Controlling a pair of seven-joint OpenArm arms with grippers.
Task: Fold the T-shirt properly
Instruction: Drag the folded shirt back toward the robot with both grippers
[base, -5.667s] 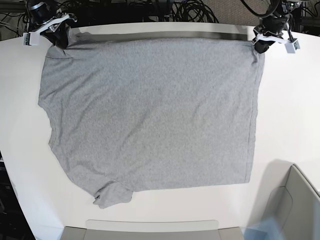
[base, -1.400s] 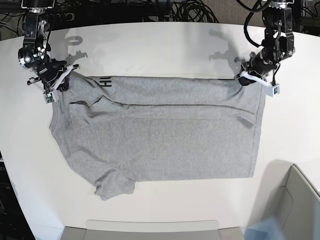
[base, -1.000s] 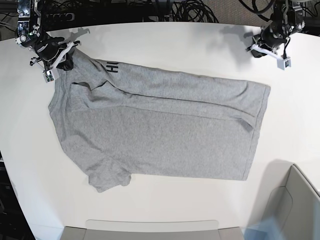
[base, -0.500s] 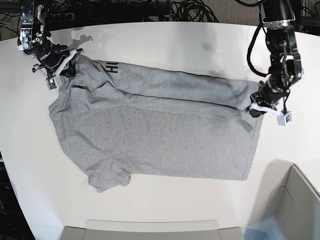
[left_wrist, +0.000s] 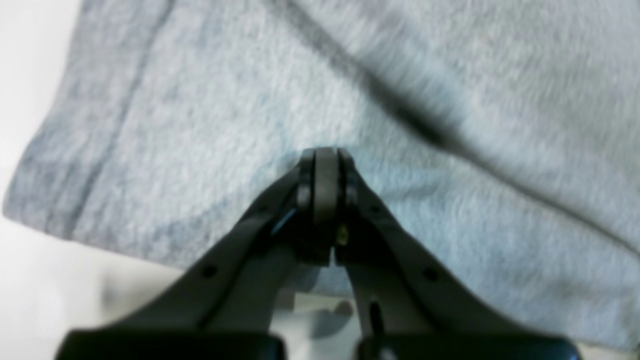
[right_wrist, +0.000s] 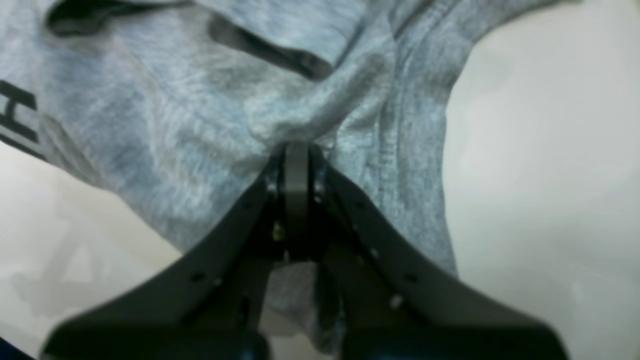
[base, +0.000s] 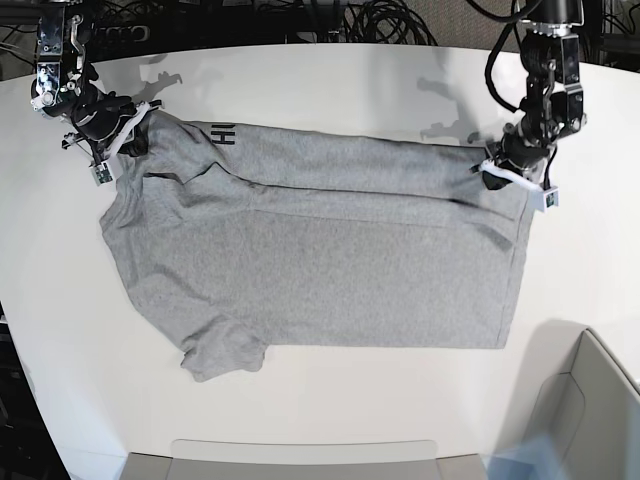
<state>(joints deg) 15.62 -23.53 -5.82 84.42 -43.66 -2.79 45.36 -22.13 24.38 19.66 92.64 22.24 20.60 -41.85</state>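
The heather-grey T-shirt (base: 320, 250) lies spread on the white table (base: 330, 90). Its far edge is folded over, and black lettering (base: 222, 135) shows near the left shoulder. My right gripper (base: 128, 140) is at the far left, shut on bunched shoulder fabric (right_wrist: 310, 115); the wrist view shows its tips (right_wrist: 297, 147) buried in the cloth. My left gripper (base: 492, 170) is at the shirt's far right corner. Its jaws are shut and their tip (left_wrist: 325, 152) rests on flat grey fabric (left_wrist: 200, 125) near the hem; there is most likely cloth between them.
A grey bin (base: 590, 400) stands at the near right corner. A flat grey tray edge (base: 300, 455) runs along the table's front. Black cables (base: 380, 20) lie behind the far edge.
A second ago the left gripper was off the shirt at the back right. It then came down onto the right corner and has now slid up and left. The right gripper barely moved.
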